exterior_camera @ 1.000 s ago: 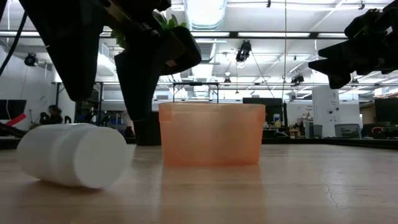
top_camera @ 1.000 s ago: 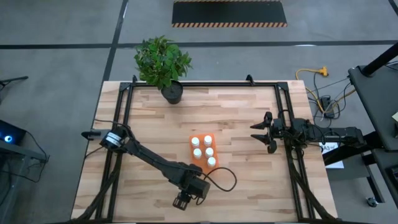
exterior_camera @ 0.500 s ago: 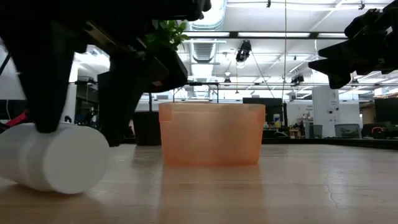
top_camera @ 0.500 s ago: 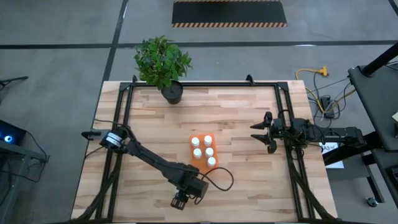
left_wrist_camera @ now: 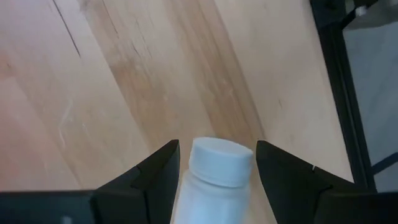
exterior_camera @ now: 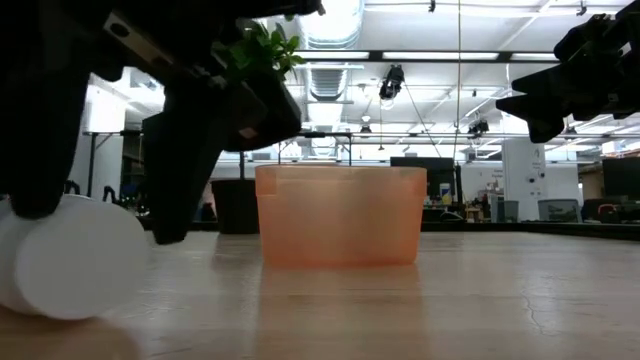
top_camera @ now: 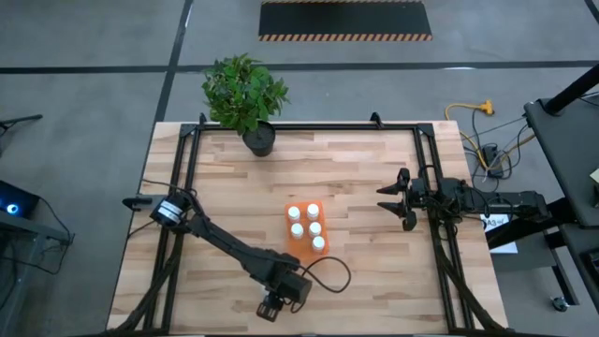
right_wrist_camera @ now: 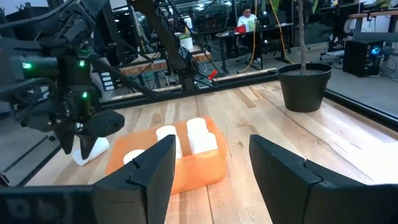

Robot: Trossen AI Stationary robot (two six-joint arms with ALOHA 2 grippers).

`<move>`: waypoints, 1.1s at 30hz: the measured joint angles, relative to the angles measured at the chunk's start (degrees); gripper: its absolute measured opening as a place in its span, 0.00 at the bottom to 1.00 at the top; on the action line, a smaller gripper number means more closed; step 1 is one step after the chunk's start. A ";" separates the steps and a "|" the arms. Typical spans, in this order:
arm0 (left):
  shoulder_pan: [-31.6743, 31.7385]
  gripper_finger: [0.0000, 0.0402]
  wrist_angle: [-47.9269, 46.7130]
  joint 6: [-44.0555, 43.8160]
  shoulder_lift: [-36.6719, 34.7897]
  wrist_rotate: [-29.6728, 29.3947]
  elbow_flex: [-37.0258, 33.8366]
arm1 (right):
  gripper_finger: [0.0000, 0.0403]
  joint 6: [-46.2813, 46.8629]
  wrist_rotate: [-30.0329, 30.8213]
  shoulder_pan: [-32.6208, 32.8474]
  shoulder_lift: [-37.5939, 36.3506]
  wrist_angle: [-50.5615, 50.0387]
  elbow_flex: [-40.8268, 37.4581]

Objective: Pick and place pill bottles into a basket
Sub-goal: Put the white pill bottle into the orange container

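One white pill bottle (exterior_camera: 70,262) lies on its side on the table near the front edge, cap (left_wrist_camera: 221,160) toward the near edge. My left gripper (top_camera: 271,307) is open and stands over it, one finger on each side (left_wrist_camera: 217,152). The orange basket (top_camera: 306,208) stands at the table's middle with several white bottles (top_camera: 304,227) upright in it; it also shows in the low view (exterior_camera: 340,215). My right gripper (top_camera: 391,201) is open and empty, in the air to the right of the basket. My left gripper comes from above, fingers pointing down, astride the lying bottle's body (left_wrist_camera: 205,199), just behind the cap. One finger (left_wrist_camera: 163,180) seems to lie against the body's side; a narrow gap shows at the other finger (left_wrist_camera: 277,180). The bottle rests on the table.
A black plant pot (top_camera: 259,139) with a green plant stands at the far edge. Black frame rails (top_camera: 182,178) run along the left and right sides. The left arm's cable (top_camera: 329,271) loops over the wood in front of the basket.
My left gripper has gone a little toward the table's near and left edges and lower around the bottle. The bottle has slid the same way and turned, so that its cap now faces the near edge instead of slanting to the right.
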 joint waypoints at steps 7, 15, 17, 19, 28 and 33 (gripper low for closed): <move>-0.85 0.48 0.32 -0.41 0.00 1.65 -2.15 | 0.48 0.00 -0.02 0.00 0.00 0.00 -0.02; -2.15 0.48 1.69 -1.55 0.00 1.66 -3.46 | 0.48 0.00 0.00 0.00 0.00 0.00 0.00; -2.18 0.46 2.07 -1.59 0.00 1.40 -3.46 | 0.48 0.00 -0.02 0.01 0.00 -0.01 0.00; -2.20 0.42 2.68 -2.01 0.00 1.28 -3.46 | 0.48 0.00 0.00 0.00 0.00 0.00 0.00; -2.15 0.34 6.05 -8.66 0.00 -0.70 -3.21 | 0.48 0.00 0.00 0.00 0.00 0.00 0.00; -2.16 0.34 5.97 -10.96 -0.04 -4.32 -2.14 | 0.48 0.00 0.00 0.02 0.00 0.00 0.00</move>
